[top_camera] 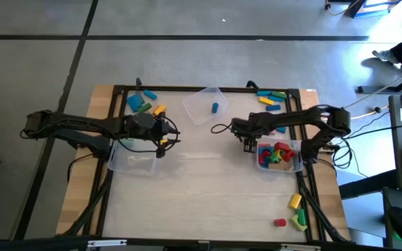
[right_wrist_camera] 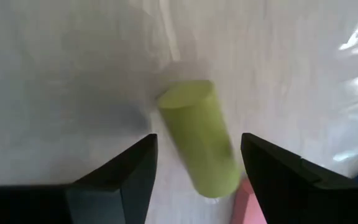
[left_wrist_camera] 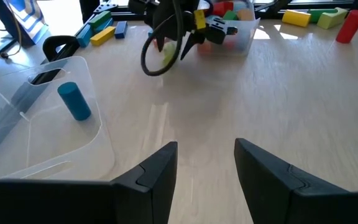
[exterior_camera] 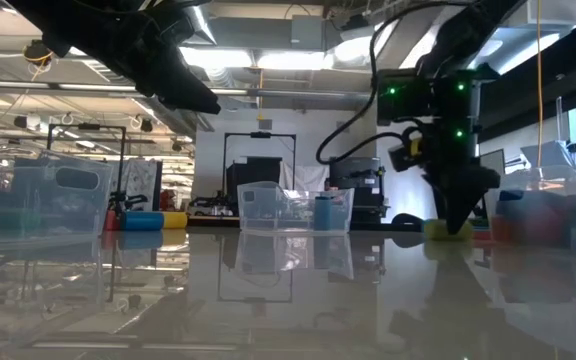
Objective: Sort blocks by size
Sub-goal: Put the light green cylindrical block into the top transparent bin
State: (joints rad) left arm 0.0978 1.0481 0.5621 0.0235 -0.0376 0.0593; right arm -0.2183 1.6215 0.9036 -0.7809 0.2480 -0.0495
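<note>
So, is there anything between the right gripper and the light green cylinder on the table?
Nothing visible. In the right wrist view the right gripper is open with a finger on each side of the light green cylinder, which lies on the bare table. A pink block lies against the cylinder's near end, not in the fingers' path.

Robotics lab or workshop, not a home: the table (top_camera: 208,188) is a pale wooden board in a black metal frame on bare grey concrete floor (top_camera: 187,56), with two dark robot arms and loose cables (top_camera: 368,111) at its edges. Beyond the table, the low view shows an open industrial ceiling with silver air ducts (exterior_camera: 268,30) and strip lights (exterior_camera: 288,60), plus a black equipment rack (exterior_camera: 258,170) and cluttered benches at the far wall. Clear plastic bins (top_camera: 204,104) and toy blocks (top_camera: 279,155) on the table look like a test setup.
</note>
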